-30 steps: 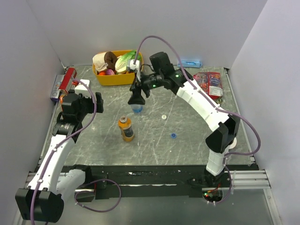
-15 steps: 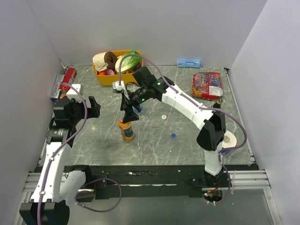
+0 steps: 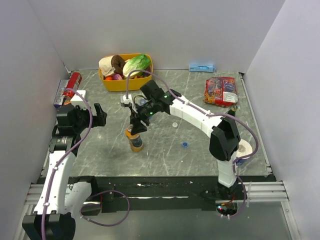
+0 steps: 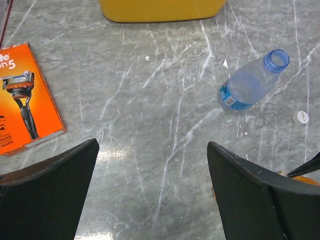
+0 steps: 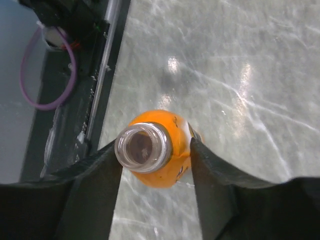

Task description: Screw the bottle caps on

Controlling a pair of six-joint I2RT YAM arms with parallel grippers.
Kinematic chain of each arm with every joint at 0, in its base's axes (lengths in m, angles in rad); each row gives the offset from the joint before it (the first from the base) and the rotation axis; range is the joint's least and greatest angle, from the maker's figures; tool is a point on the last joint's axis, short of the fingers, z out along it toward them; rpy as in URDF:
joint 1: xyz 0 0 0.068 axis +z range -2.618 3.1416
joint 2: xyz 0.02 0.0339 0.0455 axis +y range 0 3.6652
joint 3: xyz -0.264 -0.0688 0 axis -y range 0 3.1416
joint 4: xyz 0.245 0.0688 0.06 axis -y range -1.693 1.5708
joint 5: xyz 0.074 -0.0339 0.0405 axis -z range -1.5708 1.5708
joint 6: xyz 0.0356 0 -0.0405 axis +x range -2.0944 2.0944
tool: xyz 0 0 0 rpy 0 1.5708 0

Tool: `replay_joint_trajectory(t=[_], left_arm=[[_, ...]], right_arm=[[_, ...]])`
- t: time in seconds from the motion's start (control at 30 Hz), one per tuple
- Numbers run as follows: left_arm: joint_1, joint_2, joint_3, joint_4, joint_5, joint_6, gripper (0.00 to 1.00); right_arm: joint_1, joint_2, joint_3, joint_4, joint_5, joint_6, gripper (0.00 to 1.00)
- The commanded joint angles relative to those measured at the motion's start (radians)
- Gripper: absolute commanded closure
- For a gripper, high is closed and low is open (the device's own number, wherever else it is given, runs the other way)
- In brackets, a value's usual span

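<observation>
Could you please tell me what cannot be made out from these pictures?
Top view: the right arm hides most of the water bottle.
Right wrist view: seen from above, the orange bottle shows only part of its label; whether the right pincer touches it is unclear.
Top view: white cap and blue cap too small to tell which way up.
Left wrist view: the left edge cuts off the razor pack.

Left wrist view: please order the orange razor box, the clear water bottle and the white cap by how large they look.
1. orange razor box, although it is partly cut off at the edge
2. clear water bottle
3. white cap
</observation>
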Motion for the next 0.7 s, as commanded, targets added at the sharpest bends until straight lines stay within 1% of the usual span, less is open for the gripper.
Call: replay_joint_trajectory(t=[0.0, 0.03, 0.07, 0.1, 0.13, 0.17, 0.23, 0.27, 0.3, 0.37, 0.4, 0.43, 0.5, 0.6, 0.63, 0.67], left_arm=[[0.009, 0.02, 0.024, 0.027, 0.068, 0.037, 0.04], [0.009, 0.026, 0.024, 0.031, 0.1, 0.056, 0.04], [0.009, 0.038, 0.024, 0.042, 0.196, 0.079, 0.03], [0.008, 0.044, 0.024, 0.04, 0.239, 0.112, 0.03], [0.006, 0.049, 0.029, 0.039, 0.291, 0.158, 0.04], [0.005, 0.044, 0.027, 0.042, 0.386, 0.178, 0.04], [0.005, 0.025, 0.013, 0.06, 0.511, 0.27, 0.04], [0.005, 0.002, 0.009, 0.066, 0.56, 0.3, 0.04], [0.006, -0.008, 0.006, 0.074, 0.647, 0.339, 0.04], [0.023, -0.002, 0.013, 0.054, 0.749, 0.382, 0.04], [0.067, 0.011, 0.018, 0.036, 0.877, 0.428, 0.04], [0.092, 0.023, 0.021, 0.021, 0.951, 0.442, 0.04], [0.12, 0.069, 0.029, 0.027, 1.031, 0.441, 0.04], [0.112, 0.124, 0.064, 0.03, 1.042, 0.447, 0.04], [0.104, 0.13, 0.061, 0.1, 1.021, 0.429, 0.04], [0.097, 0.127, 0.05, 0.143, 1.004, 0.363, 0.04]], right_arm=[[0.014, -0.083, -0.06, 0.13, 0.05, 0.038, 0.58], [0.011, -0.094, -0.065, 0.142, 0.069, 0.05, 0.63], [0.008, -0.122, -0.062, 0.153, 0.076, 0.064, 0.67], [0.001, -0.134, -0.057, 0.16, 0.081, 0.085, 0.73], [-0.008, -0.148, -0.049, 0.161, 0.083, 0.094, 0.76], [-0.03, -0.177, -0.031, 0.159, 0.092, 0.105, 0.79], [-0.054, -0.195, -0.002, 0.124, 0.09, 0.113, 0.8], [-0.079, -0.197, 0.045, 0.102, 0.098, 0.11, 0.81], [-0.091, -0.192, 0.073, 0.073, 0.099, 0.102, 0.82], [-0.133, -0.166, 0.153, 0.013, 0.089, 0.108, 0.83], [-0.145, -0.157, 0.177, 0.0, 0.089, 0.125, 0.83], [-0.156, -0.148, 0.196, -0.008, 0.086, 0.136, 0.84], [-0.173, -0.148, 0.204, 0.012, 0.087, 0.165, 0.85], [-0.173, -0.146, 0.217, 0.044, 0.08, 0.194, 0.87], [-0.173, -0.14, 0.228, 0.047, 0.07, 0.205, 0.88], [-0.174, -0.134, 0.242, 0.059, 0.063, 0.229, 0.89]])
